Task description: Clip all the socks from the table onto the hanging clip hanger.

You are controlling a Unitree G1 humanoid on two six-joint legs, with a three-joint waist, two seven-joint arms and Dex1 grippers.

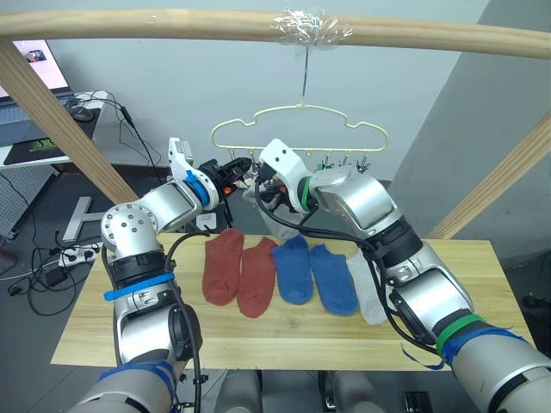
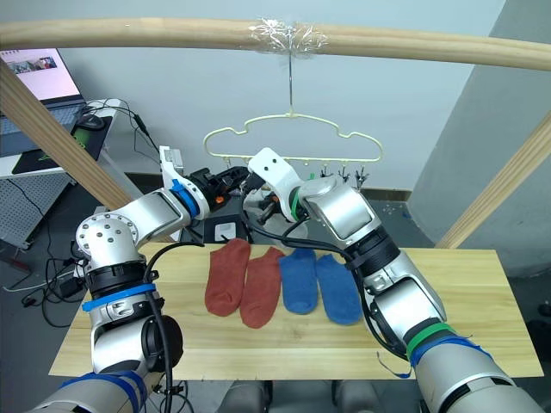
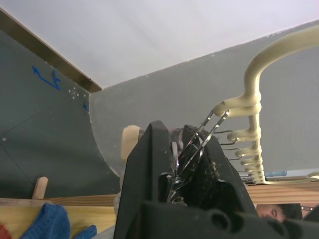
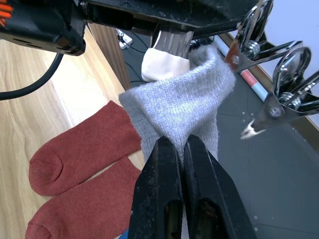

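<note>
The pale yellow-green clip hanger (image 1: pixel 300 126) hangs from the wooden pole, its metal clips (image 4: pixel 278 93) in a row below the wire. My left gripper (image 3: pixel 185 135) is shut on the leftmost clip (image 3: pixel 200 142), pinching it. Just beside it, my right gripper (image 4: pixel 180 142) is shut on a light grey sock (image 4: pixel 182 107) and holds its cuff up against that clip. On the table (image 1: pixel 129 323) lie two rust-red socks (image 1: pixel 225 265), two blue socks (image 1: pixel 293 268) and one more light grey sock (image 1: pixel 368 291), side by side.
A thick wooden pole frame (image 1: pixel 172 24) spans overhead, with slanted legs at both sides. A white desk (image 1: pixel 52 129) with a laptop stands at the far left, with cables on the floor below. A black box (image 2: pixel 225 231) sits behind the table's far edge.
</note>
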